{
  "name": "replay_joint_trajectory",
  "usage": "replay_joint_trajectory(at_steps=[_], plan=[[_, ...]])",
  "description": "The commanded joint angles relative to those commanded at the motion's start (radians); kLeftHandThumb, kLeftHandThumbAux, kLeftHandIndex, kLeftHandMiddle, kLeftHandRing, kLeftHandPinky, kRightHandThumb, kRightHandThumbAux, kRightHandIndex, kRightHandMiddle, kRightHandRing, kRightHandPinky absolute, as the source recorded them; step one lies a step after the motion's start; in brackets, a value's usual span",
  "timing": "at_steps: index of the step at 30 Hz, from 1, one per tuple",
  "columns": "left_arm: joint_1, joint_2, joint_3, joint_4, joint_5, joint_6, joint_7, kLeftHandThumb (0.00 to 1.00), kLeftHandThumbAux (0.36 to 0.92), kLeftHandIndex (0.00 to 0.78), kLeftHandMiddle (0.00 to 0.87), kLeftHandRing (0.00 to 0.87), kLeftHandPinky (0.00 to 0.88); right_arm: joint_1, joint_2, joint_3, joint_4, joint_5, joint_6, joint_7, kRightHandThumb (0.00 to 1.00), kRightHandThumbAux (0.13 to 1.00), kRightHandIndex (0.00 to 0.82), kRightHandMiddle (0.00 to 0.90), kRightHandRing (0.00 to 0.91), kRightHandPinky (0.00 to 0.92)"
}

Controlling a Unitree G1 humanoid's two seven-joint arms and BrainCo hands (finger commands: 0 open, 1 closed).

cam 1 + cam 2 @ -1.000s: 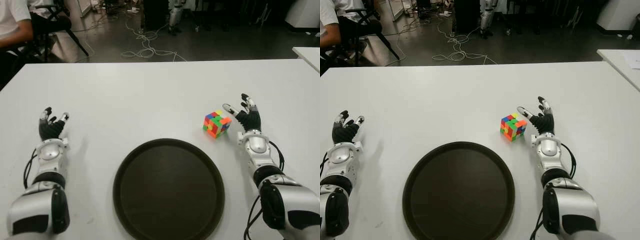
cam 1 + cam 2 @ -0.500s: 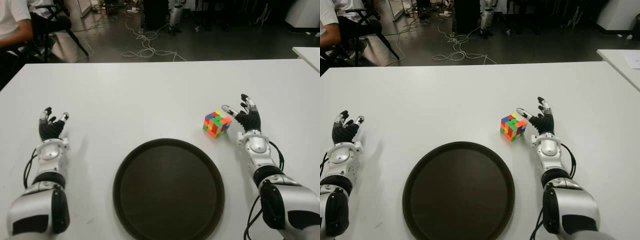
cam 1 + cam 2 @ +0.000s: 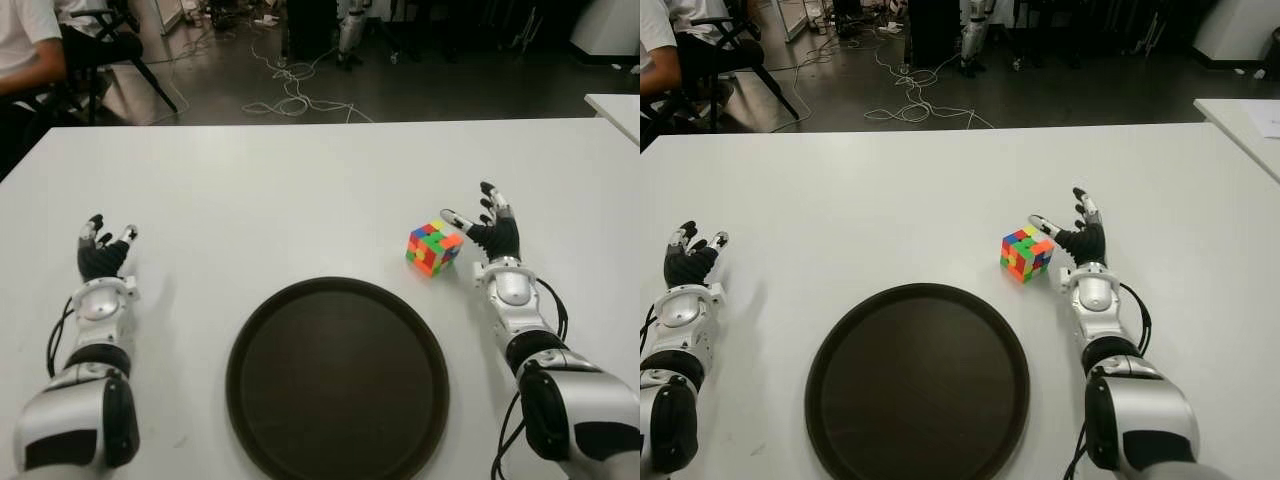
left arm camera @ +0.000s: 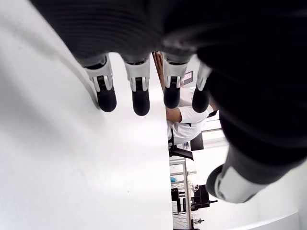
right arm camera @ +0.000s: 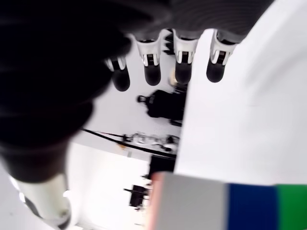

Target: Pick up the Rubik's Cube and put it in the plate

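The Rubik's Cube (image 3: 433, 248) sits on the white table (image 3: 300, 190), just beyond the right rim of the dark round plate (image 3: 337, 377). My right hand (image 3: 483, 226) is open immediately to the cube's right, its thumb reaching toward the cube's top corner, with nothing grasped. In the right wrist view the cube's edge (image 5: 225, 205) shows close under the spread fingers (image 5: 183, 67). My left hand (image 3: 103, 248) shows at the table's left side, well left of the plate, its fingers (image 4: 138, 93) extended and holding nothing.
A person in a white shirt (image 3: 28, 40) sits on a chair beyond the table's far left corner. Cables (image 3: 290, 85) lie on the floor behind the table. Another white table's corner (image 3: 615, 108) shows at the far right.
My right hand has edged slightly forward and toward the cube. The cube, the plate and my left hand have not moved.
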State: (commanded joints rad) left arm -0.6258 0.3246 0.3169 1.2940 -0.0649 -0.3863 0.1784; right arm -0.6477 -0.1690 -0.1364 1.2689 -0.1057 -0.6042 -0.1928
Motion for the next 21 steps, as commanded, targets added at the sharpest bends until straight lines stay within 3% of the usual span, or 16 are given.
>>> replay_joint_trajectory(at_steps=[8,21], plan=[[0.0,0.0,-0.002,0.0,0.003,-0.002,0.003,0.0,0.742,0.044,0.068,0.061,0.065,0.005,-0.019,0.063,-0.014,-0.077,-0.039,-0.082,0.0,0.758,0.0,0.0,0.0,0.0],[-0.001,0.001,-0.007,0.0,0.009,0.004,0.009,0.0,0.737,0.052,0.079,0.074,0.077,0.002,-0.043,0.128,-0.015,-0.138,-0.028,-0.117,0.0,0.746,0.0,0.0,0.0,0.0]])
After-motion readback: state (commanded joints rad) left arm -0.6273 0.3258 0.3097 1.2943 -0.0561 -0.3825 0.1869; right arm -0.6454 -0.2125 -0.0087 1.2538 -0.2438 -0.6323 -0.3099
